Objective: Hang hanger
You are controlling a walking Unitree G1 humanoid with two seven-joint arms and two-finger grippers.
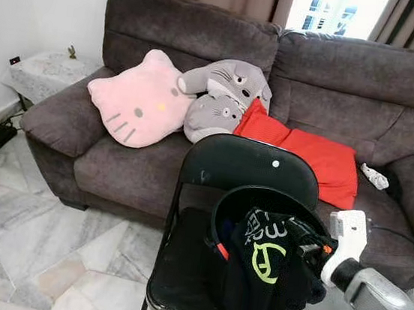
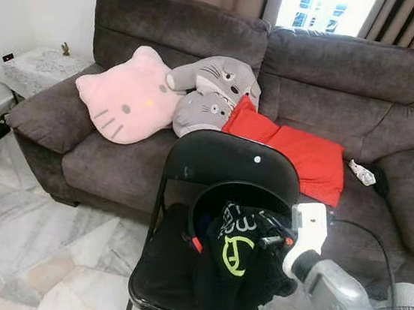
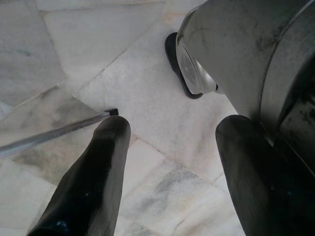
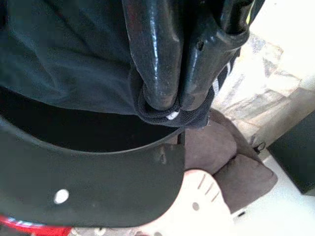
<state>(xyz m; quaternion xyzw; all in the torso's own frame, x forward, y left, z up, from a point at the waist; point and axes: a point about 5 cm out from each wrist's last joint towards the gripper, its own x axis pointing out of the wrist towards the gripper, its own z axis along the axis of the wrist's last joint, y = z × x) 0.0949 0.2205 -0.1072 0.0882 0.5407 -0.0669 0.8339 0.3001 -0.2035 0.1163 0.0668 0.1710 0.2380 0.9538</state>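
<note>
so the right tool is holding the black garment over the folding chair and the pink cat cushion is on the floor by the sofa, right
Not quite. The right tool does hold the black garment over the folding chair, but the pink cat cushion lies on the sofa seat, not the floor. The left eye view shows it.

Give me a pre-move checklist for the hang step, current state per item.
1. Right end effector shut on the black garment: ok, fingers pinch the fabric.
2. Hanger inside the garment: cannot tell, just a red-tipped curved piece peeks out at its edge.
3. Garment clear of the black folding chair: not ok, it hangs over the seat, draped over the front of a black tub.
4. Hanging spot (rail or hook) located: cannot tell, the head views show a grey sofa with cushions.
5. Left end effector free: ok, open, over the marble floor.
</note>
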